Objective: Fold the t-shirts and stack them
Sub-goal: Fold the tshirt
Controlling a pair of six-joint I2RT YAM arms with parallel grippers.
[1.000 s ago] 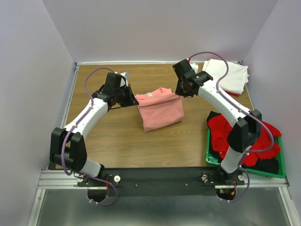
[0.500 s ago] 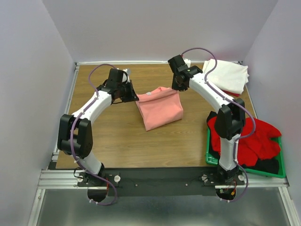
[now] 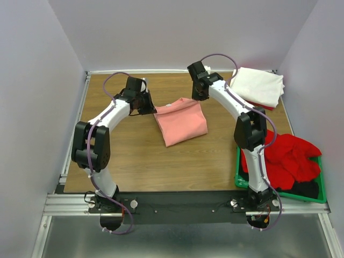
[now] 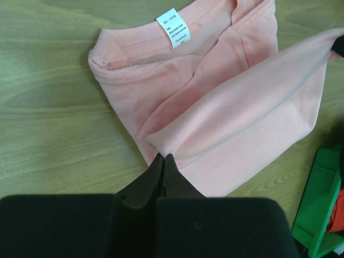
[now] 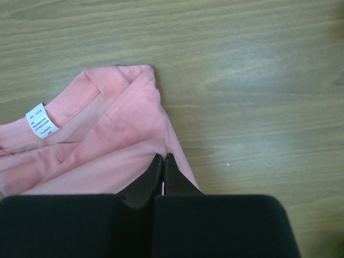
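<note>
While the salmon-pink t-shirt (image 3: 181, 122) lay partly folded near the middle of the table (image 3: 134, 156), collar label toward the far edge, the left gripper (image 4: 163, 157) was pinched shut on a raised fold at the shirt's left side. The right gripper (image 5: 163, 157) was likewise clamped on the hem at the shirt's far right corner. A folded white t-shirt (image 3: 258, 86) sat at the table's far right corner. Red t-shirts (image 3: 290, 158) were heaped in the green crate (image 3: 240, 181), near right.
</note>
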